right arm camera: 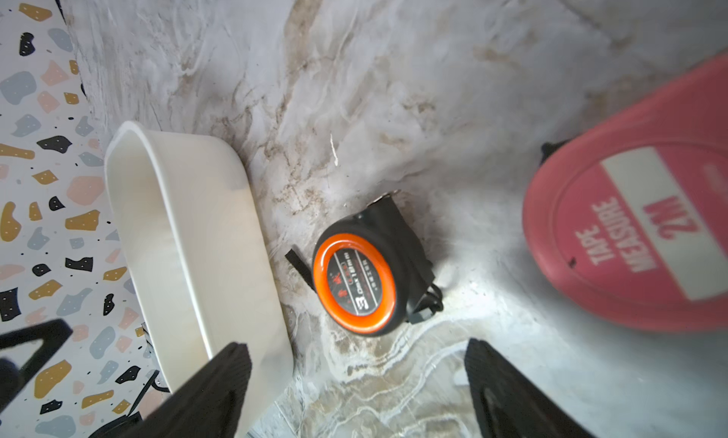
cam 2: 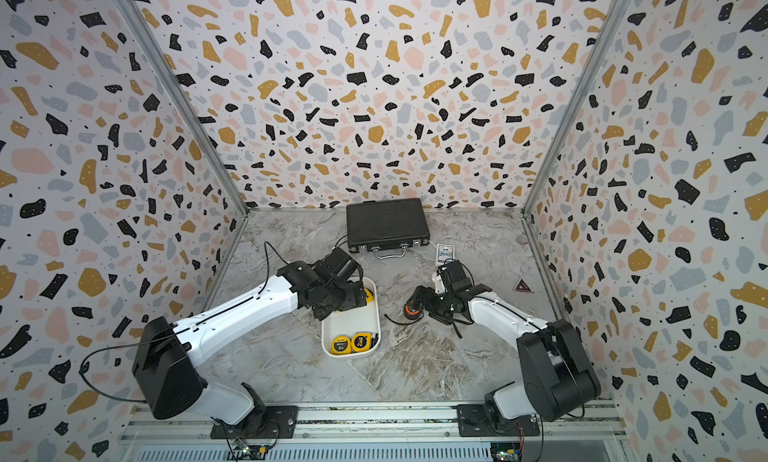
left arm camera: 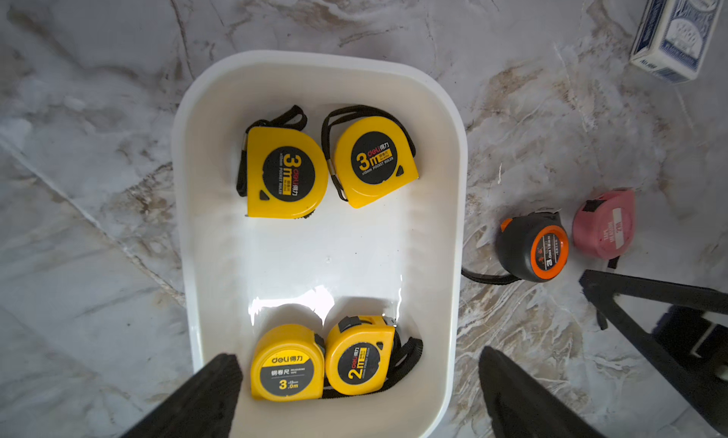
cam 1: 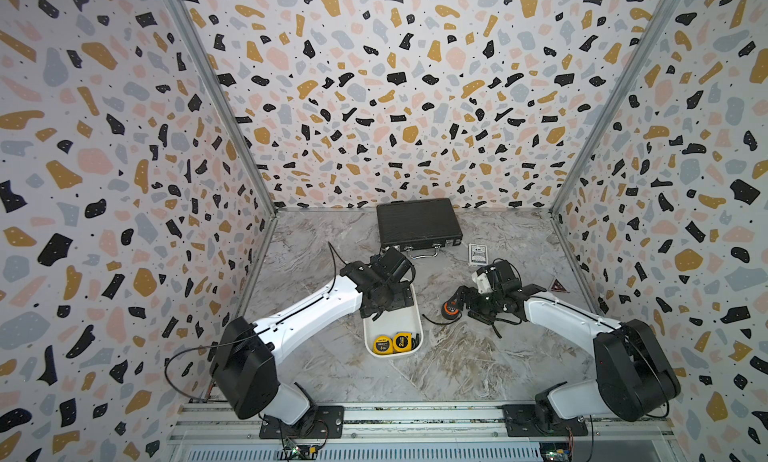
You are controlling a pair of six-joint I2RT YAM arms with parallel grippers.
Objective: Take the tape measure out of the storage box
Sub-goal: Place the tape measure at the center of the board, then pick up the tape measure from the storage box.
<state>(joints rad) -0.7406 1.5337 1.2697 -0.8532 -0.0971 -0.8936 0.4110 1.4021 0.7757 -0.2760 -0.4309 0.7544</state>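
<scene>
Storage box (left arm camera: 185, 227), a shallow white tub, sits on the marble tabletop (cam 1: 415, 377) ahead of the left arm. Four yellow tape measures lie flat inside it. At its near end, a 3.0m tape measure (left arm camera: 287, 363) and a 2m tape measure (left arm camera: 360, 357) touch side by side. At its far end lie two more, each marked 3m, the left 3m tape measure (left arm camera: 287, 172) just beside the right 3m tape measure (left arm camera: 374, 160), black wrist straps curled around them.

The left gripper (left arm camera: 354, 400) hangs over the far half of the box, pointing down, jaws spread wide and holding nothing.

Just right of the box, a black and orange tape measure (right arm camera: 360, 274) lies on the tabletop, its strap trailing toward the box. A pink tape measure (right arm camera: 638, 235) marked 2M lies close beside it, farther right. The right gripper (right arm camera: 362, 388) reaches in low from the right over these two, jaws wide apart with nothing between them.

Farther back lies a blue playing-card box (cam 1: 477, 254), then a closed black briefcase (cam 1: 417, 223) against the back wall.
</scene>
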